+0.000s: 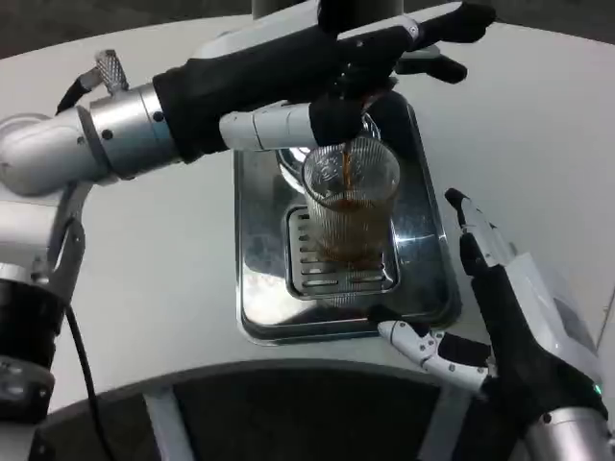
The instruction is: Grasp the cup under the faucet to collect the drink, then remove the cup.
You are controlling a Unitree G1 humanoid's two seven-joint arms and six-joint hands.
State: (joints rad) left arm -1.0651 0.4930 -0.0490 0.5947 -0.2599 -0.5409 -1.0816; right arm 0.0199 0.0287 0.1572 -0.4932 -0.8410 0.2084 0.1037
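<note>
A clear ribbed cup stands on the slotted drip grate of a steel tray. A brown stream falls into it and brown drink fills its lower part. My left hand reaches across from the left above the cup, its fingers up at the dispenser's top, hiding the faucet. My right hand is moving at the tray's right front corner, just right of the cup, fingers apart and holding nothing.
The steel tray sits near the front edge of the white table. The table's curved front edge runs just below the tray, with a dark floor and white frame bars beneath. Bare tabletop lies left and right.
</note>
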